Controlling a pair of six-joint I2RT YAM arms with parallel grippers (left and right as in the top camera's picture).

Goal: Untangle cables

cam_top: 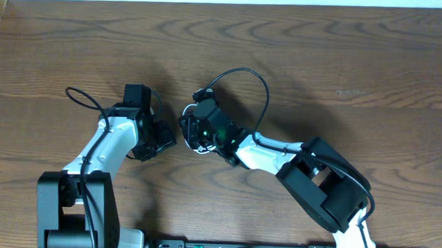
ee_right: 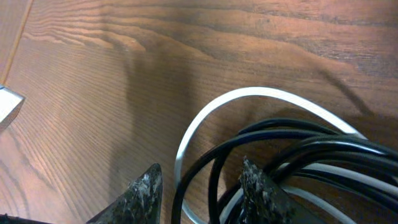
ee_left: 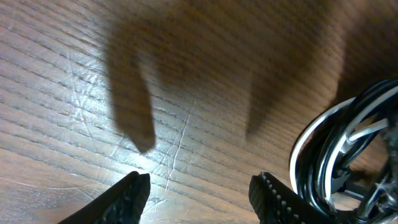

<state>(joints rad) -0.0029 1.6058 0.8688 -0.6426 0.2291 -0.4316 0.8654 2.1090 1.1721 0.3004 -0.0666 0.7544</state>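
Right gripper [ee_right: 200,169] jaws stand released around the tangled black cords [ee_right: 292,146] and white cord [ee_right: 261,92], middle of the counter [cam_top: 356,55]. Left gripper [ee_left: 202,178] jaws hang released just beside, over bare wood. Far and side edges lie well apart.

White-and-black arms [cam_top: 106,142], textured black fingers [ee_left: 277,202]

cables [ee_right: 311,149]: I see them heaped mid-table [cam_top: 341,54], partly between my right gripper [ee_right: 200,169] fingers.
left gripper [ee_left: 200,179]: just left of the heap, over bare wood.
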